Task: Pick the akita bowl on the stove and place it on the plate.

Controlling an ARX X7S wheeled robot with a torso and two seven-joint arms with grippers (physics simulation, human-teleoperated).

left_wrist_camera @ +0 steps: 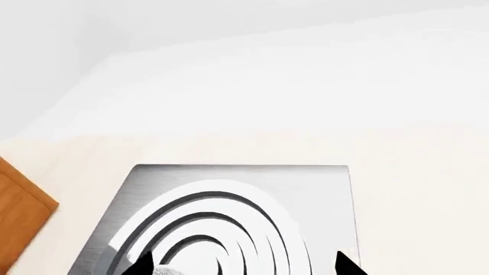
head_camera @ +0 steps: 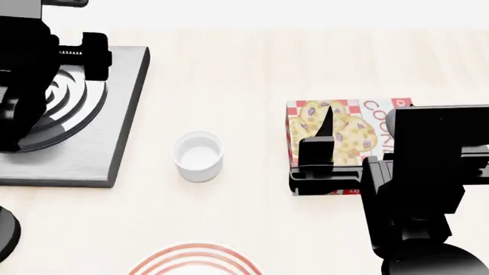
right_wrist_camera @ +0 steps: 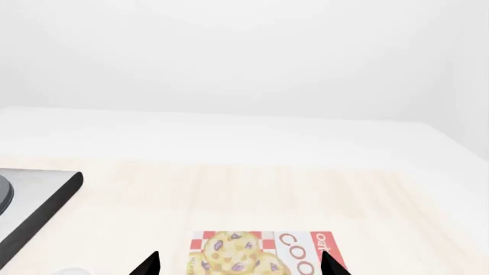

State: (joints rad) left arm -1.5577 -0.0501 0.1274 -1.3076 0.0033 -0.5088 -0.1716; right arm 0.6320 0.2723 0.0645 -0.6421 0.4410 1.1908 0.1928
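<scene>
The left arm reaches over the stove [head_camera: 114, 114], which sits on the pale wooden counter [head_camera: 244, 69] at the head view's left. In the left wrist view, the left fingers [left_wrist_camera: 142, 264] stand apart over the burner rings [left_wrist_camera: 221, 223], and a speckled grey patch between them is the rim of the bowl [left_wrist_camera: 169, 271]; the arm hides the bowl in the head view. A small white cup [head_camera: 198, 155] stands near the stove's right edge. The red-ringed plate [head_camera: 196, 262] lies at the near edge, well apart from the stove. The right fingers [right_wrist_camera: 328, 264] are spread above a cookie box [head_camera: 340, 129], not touching it.
</scene>
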